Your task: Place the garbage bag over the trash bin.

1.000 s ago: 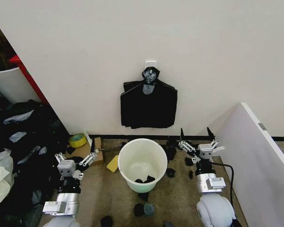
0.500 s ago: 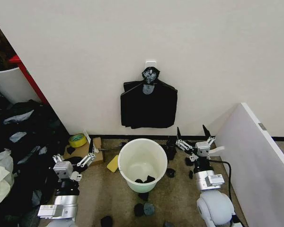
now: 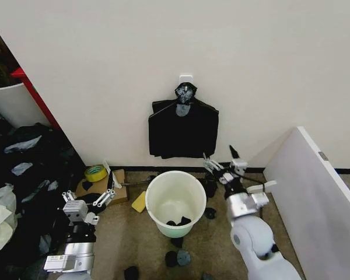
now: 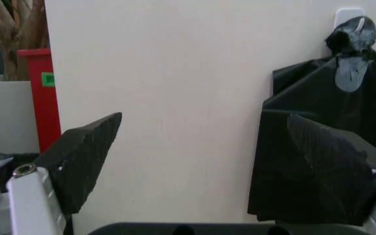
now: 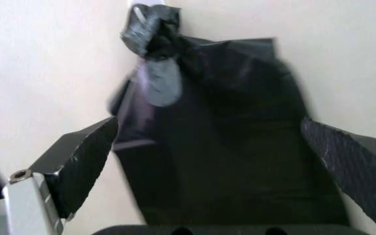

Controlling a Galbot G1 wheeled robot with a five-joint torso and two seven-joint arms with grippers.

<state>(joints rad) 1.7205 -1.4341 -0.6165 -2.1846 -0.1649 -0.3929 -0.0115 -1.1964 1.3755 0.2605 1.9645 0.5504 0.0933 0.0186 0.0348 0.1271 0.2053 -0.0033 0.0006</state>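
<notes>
Black plastic hangs flat against the wall: a bunch of bags (image 3: 183, 130) knotted on a hook, straight above and behind the white trash bin (image 3: 175, 201) on the floor. Its long axis runs vertically. The right hand (image 3: 220, 161), spread open and empty, sits just right of the bin's rim and is nearer the bunch; the left hand (image 3: 88, 199), also open and empty, waits low and well apart on the bin's left.

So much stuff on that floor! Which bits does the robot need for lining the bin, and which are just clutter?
For the job:
- white bin
- bunch of black bags on the wall hook
- right gripper, open
- left gripper, open

Lying about:
- tape roll
- yellow sponge
- black scraps
</notes>
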